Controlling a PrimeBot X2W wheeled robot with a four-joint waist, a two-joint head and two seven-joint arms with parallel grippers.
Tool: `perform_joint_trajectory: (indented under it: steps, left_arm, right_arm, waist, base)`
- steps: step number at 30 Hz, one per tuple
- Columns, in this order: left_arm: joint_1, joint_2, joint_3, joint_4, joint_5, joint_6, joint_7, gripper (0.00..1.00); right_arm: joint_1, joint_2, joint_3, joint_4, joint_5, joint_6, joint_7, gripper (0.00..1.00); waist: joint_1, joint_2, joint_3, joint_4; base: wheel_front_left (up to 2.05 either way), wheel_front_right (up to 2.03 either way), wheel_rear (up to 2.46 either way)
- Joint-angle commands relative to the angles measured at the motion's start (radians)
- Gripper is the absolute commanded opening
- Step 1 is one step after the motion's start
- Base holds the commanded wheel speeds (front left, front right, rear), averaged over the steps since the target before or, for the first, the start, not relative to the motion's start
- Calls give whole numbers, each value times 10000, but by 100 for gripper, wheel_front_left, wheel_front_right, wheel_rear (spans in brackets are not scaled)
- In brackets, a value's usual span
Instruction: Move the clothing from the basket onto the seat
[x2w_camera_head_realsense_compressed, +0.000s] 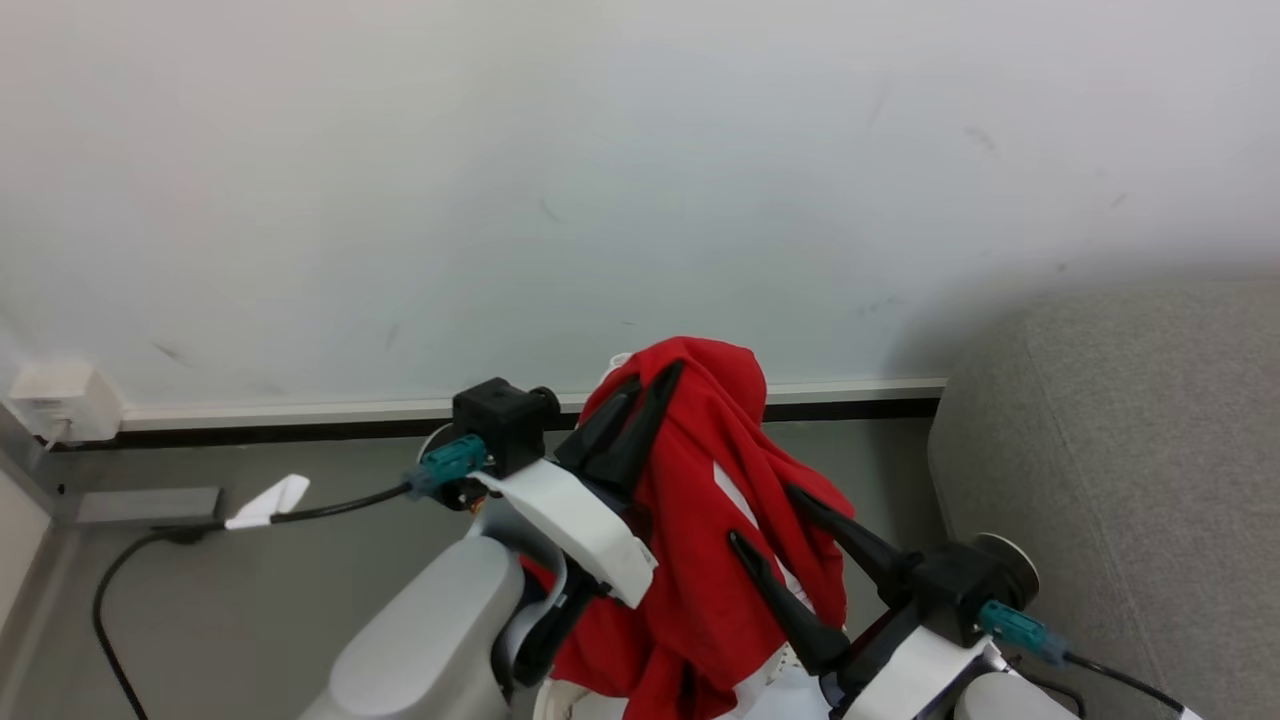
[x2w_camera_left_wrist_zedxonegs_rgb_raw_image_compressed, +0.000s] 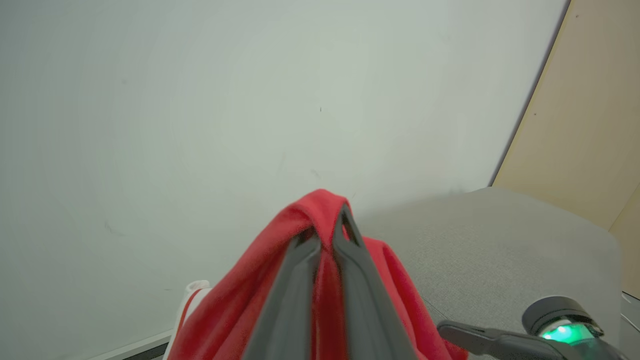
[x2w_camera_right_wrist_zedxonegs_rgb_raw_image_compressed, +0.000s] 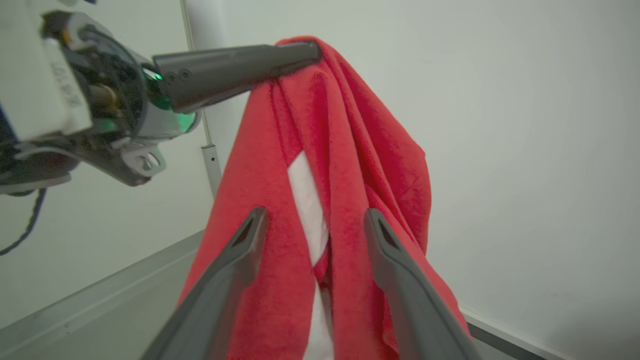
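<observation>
Soft, even light fills all three views, leaving the pale wall (x2w_camera_head_realsense_compressed: 640, 180) smooth and bright. A faint shadow dims it at the right of the head view, above the seat (x2w_camera_head_realsense_compressed: 1130, 450). In both wrist views the near fingers (x2w_camera_right_wrist_zedxonegs_rgb_raw_image_compressed: 225, 280) are blurred; at the upper right of the left one, the wall's edge bows.

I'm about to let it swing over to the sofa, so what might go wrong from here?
1. The left gripper pinches only a small fold at the top of the garment. The rest hangs loose, so it may slip out mid-swing.
2. The right gripper stands open against the hanging fabric, which could snag on it.
3. The long tail might catch on the edge of the sofa.
</observation>
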Motion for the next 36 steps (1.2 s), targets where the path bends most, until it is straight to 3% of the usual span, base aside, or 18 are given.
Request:
perform_joint_trajectory:
  steps: [1, 15, 24, 25, 26, 27, 36]
  left_arm:
    - [-91, -67, -72, 47, 99, -37, -96, 0]
    - [-231, -965, -1271, 385, -53, -518, 134, 0]
    - [-251, -1129, -1558, 497, -432, -617, 252, 0]
    - [-251, -1133, -1550, 510, -469, -614, 244, 0]
    - [-255, -1134, -1540, 528, -479, -596, 236, 0]
    - [-260, -1130, -1515, 543, -493, -559, 220, 0]
    - [-149, -844, -1187, 834, -580, -318, -4, 0]
  right_arm:
    - [-241, -35, 142, 304, 137, -21, 12, 100]
    - [-1907, 833, 1835, 4272, 1194, -21, -16, 100]
    - [-2107, 1220, 1788, 4733, 1396, -21, -46, 100]
    - [-2066, 1235, 1740, 4785, 1387, -21, -46, 72]
    - [-2017, 1246, 1716, 4809, 1388, -21, -45, 25]
    - [-1984, 1249, 1698, 4803, 1369, -21, -46, 0]
    - [-1582, 925, 950, 4223, 1148, -21, -38, 0]
  waist:
    - [-1, 0, -49, 196]
    - [-1, 0, -305, 1444]
    - [-1, 0, -355, 1766]
    - [-1, 0, -355, 1771]
    - [-1, 0, -357, 1773]
    - [-1, 0, -358, 1770]
    - [-1, 0, -347, 1543]
  base:
    - [0, 0, 0]
    - [0, 0, 0]
    - [0, 0, 0]
    - [0, 0, 0]
    - [0, 0, 0]
    - [0, 0, 0]
    - [0, 0, 0]
